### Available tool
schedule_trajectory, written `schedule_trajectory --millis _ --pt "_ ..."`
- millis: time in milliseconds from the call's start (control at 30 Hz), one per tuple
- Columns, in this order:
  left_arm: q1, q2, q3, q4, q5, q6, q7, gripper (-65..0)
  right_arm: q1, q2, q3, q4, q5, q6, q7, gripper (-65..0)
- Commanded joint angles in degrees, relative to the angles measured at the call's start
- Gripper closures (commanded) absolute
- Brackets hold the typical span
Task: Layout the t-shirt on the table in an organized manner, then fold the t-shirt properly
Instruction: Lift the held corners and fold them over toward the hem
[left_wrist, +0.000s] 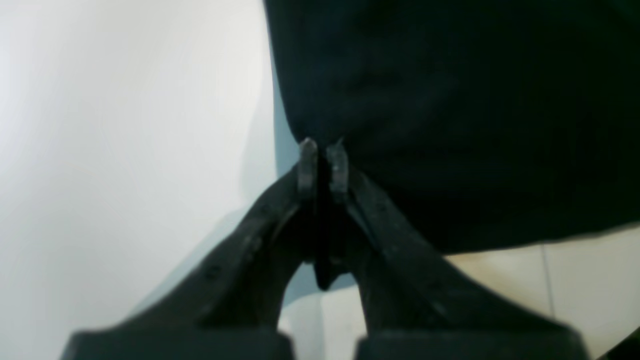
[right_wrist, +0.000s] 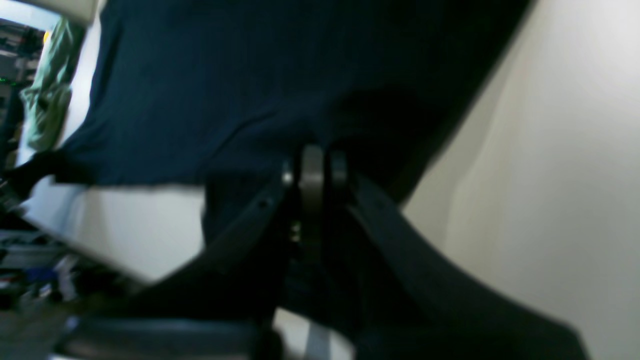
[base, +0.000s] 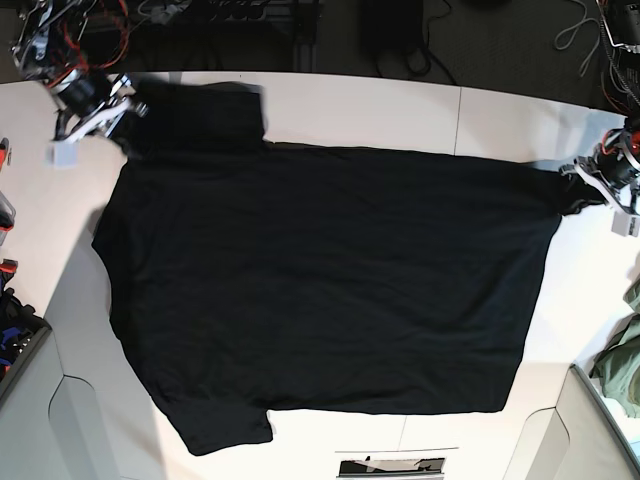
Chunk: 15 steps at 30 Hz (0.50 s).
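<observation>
The black t-shirt (base: 330, 280) lies spread wide over the white table (base: 400, 110), one sleeve at the near left and one at the far left. My left gripper (base: 588, 192) is at the shirt's right corner, shut on the cloth; the left wrist view shows its fingertips (left_wrist: 322, 150) pinched on the black fabric (left_wrist: 450, 125). My right gripper (base: 122, 108) is at the far left corner by a sleeve, and in its wrist view it (right_wrist: 317, 160) is shut on the shirt's edge (right_wrist: 250, 90). No print or tag shows.
An olive-green garment (base: 625, 365) hangs off the table's right side, and also shows in the right wrist view (right_wrist: 47, 95). Cables and gear line the far edge. Black-and-red robot gear (base: 15, 345) stands at the left. Bare tabletop (left_wrist: 125, 150) lies beside the left gripper.
</observation>
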Motion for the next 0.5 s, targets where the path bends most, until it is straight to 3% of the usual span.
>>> schedule_trajectory --millis 0,467 --pt "-1.36 -1.38 -0.66 0.74 -1.31 -0.71 -1.05 0.0 1.2 0.7 0.2 0.79 0.24 0.48 1.09 0.0" --pt "-9.29 -1.36 -0.13 0.02 -0.09 -0.71 -2.84 0.0 11.89 3.48 0.2 -0.74 -7.1 0.42 3.26 0.0"
